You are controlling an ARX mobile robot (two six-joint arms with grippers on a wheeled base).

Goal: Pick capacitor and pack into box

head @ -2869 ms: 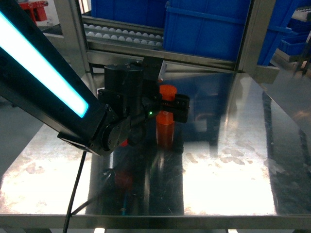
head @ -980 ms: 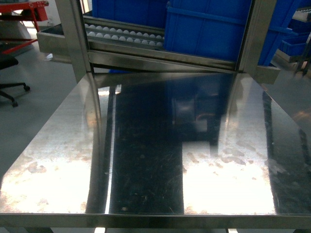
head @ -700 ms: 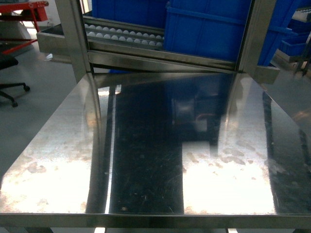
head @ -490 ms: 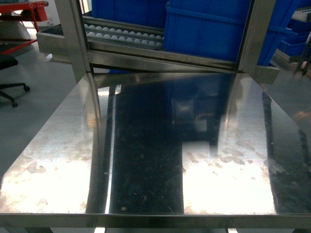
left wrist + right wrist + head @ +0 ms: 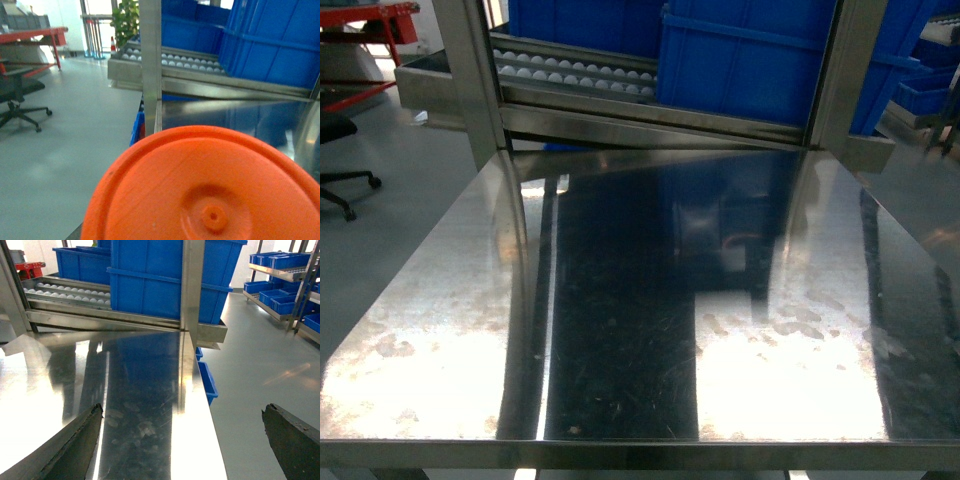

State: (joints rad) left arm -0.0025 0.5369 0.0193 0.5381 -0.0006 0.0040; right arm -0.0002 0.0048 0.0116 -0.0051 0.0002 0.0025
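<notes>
Head view: steel desk (image 5: 620,330) bare across the frame, blue bins (image 5: 750,60) on the roller rack at top. No arm and no box in sight in any view.

Left wrist view: an orange disc, probably the capacitor's (image 5: 205,185) end face, fills the lower centre and right of the frame. It sits right at the camera, so the left tool likely grips it; its fingers are hidden, so I cannot tell for sure.

Right wrist view: right tool (image 5: 182,440) spread wide, a dark finger in the lower left corner and the other in the lower right, nothing between them, desk below.

Progress: pick judged done. Left to do: find the box, carry, place, release.

Labels: none readable anywhere.
</notes>
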